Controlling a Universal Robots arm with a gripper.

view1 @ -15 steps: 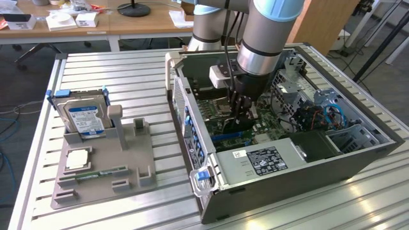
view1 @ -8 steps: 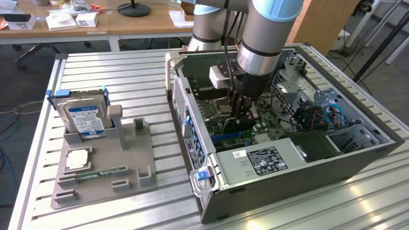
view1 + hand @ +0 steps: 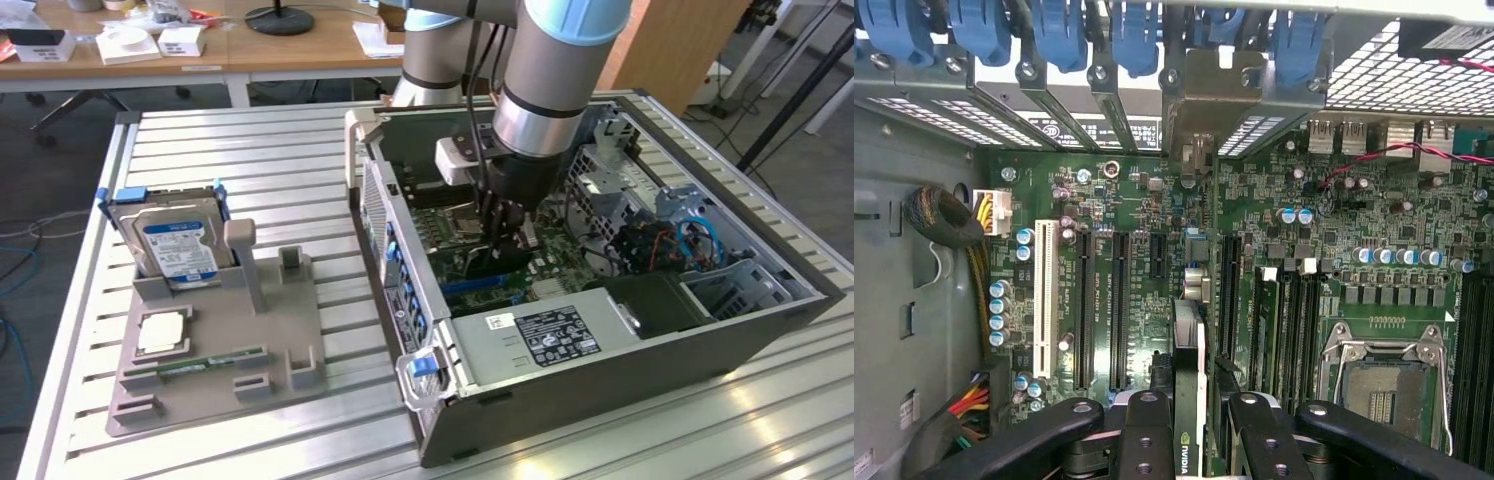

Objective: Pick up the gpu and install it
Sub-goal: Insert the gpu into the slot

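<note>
At the counter's [image 3: 267,150] left edge, a grey fixture [image 3: 274,320] carries the hard drive [image 3: 180,248] and the memory stick [image 3: 214,362], both well apart from the work. The computer case [image 3: 601,400] lies open on the counter's right half, and the tool [image 3: 507,235] reaches down into it over the motherboard [image 3: 1154,190]. The tool is clamped on the gpu [image 3: 1190,390]. In the wrist view the fingers [image 3: 1144,425] press on either side of the thin card, which stands on edge near the middle of the board.

The step in hand looks like seating the card. To do it well, I judge the card should stay upright with its length parallel to the long black slots [image 3: 1119,300]. Its bracket end should face the rear wall under the blue latches [image 3: 1134,30]. The push should go straight down and evenly along the length. Any sideways lean would risk the small capacitors and the slot walls.

Much is hidden. The card's lower edge and contacts lie beneath its own body and the tool, so I cannot tell which slot it stands over or whether it touches the board. Its bracket is hard to tell from the case's metal at the rear wall. In the exterior view the arm covers most of the card. Further right, the processor socket [image 3: 1379,380] sits well apart.
</note>
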